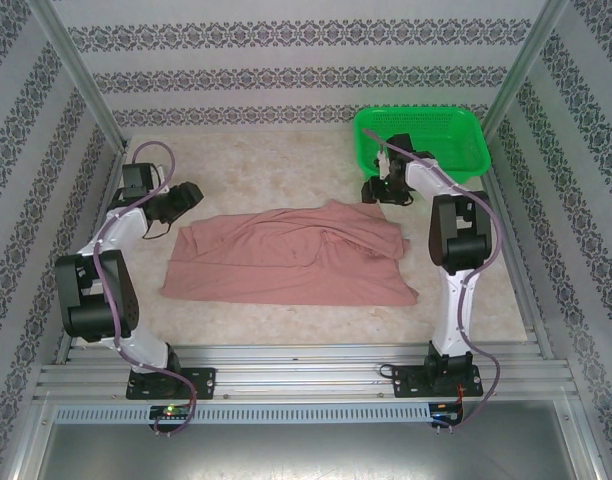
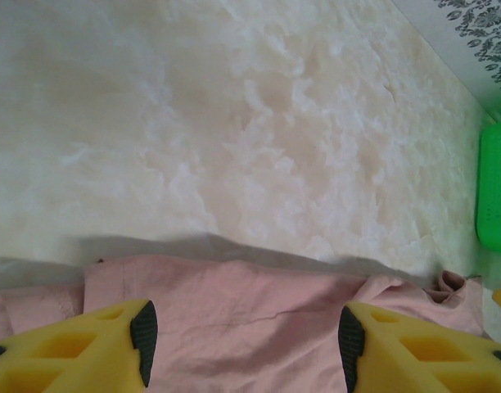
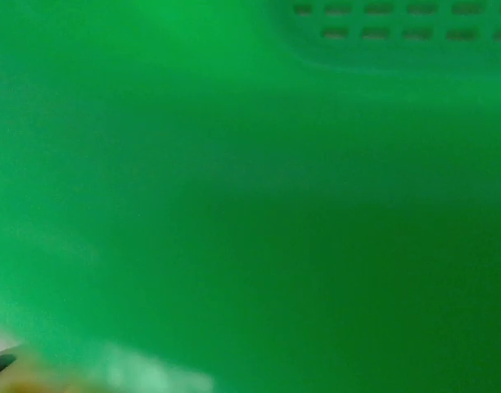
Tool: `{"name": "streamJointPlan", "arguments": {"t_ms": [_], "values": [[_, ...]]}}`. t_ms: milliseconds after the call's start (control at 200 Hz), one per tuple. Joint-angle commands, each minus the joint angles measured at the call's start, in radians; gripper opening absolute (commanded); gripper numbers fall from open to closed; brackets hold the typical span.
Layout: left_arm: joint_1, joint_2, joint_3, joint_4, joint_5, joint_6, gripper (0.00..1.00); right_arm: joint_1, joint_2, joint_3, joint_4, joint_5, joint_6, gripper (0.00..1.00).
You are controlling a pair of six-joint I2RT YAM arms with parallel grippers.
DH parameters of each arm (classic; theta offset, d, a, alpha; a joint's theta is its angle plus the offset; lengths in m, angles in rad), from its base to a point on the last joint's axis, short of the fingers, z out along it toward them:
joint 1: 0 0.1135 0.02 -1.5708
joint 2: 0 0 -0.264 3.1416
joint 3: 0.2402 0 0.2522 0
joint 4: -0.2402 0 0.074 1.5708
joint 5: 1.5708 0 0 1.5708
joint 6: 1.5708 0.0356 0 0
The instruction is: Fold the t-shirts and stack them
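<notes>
A salmon-pink t-shirt (image 1: 296, 255) lies spread and wrinkled across the middle of the table, longer from left to right. My left gripper (image 1: 191, 192) hovers just off its far left corner. In the left wrist view this gripper (image 2: 246, 332) stands open, its yellow fingers wide apart over the pink t-shirt (image 2: 250, 303) with nothing between them. My right gripper (image 1: 378, 190) sits by the shirt's far right corner, close against the front of the green basket (image 1: 466, 140). The right wrist view gives a blurred green basket wall (image 3: 250, 164), and only a bit of one finger shows at the bottom left corner.
The green mesh basket stands at the back right corner of the table, and its edge (image 2: 496, 188) also appears at the right of the left wrist view. Bare marbled tabletop (image 1: 276, 170) lies behind the shirt. Patterned walls close in on three sides.
</notes>
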Motion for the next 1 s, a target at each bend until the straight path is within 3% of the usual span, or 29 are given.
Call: {"name": "streamJointPlan", "arguments": {"t_ms": [0, 450, 565, 704, 914, 994], "values": [[0.004, -0.050, -0.025, -0.044, -0.010, 0.041, 0.62, 0.007, 0.056, 0.096, -0.064, 0.038, -0.009, 0.55], [0.007, -0.055, -0.052, -0.044, -0.022, 0.042, 0.62, 0.013, 0.195, 0.297, -0.217, 0.063, 0.016, 0.51], [0.007, -0.049, -0.049, -0.047, -0.023, 0.044, 0.62, -0.007, 0.206, 0.339, -0.188, 0.069, 0.047, 0.56], [0.010, -0.046, -0.043, -0.052, -0.026, 0.046, 0.62, -0.025, 0.258, 0.461, -0.245, 0.048, 0.071, 0.56], [0.012, -0.060, -0.075, -0.041, -0.021, 0.045, 0.62, 0.001, 0.085, 0.208, -0.100, 0.037, 0.118, 0.57], [0.013, -0.061, -0.090, -0.032, -0.016, 0.040, 0.62, 0.003, 0.088, 0.192, -0.123, 0.092, 0.137, 0.57]]}}
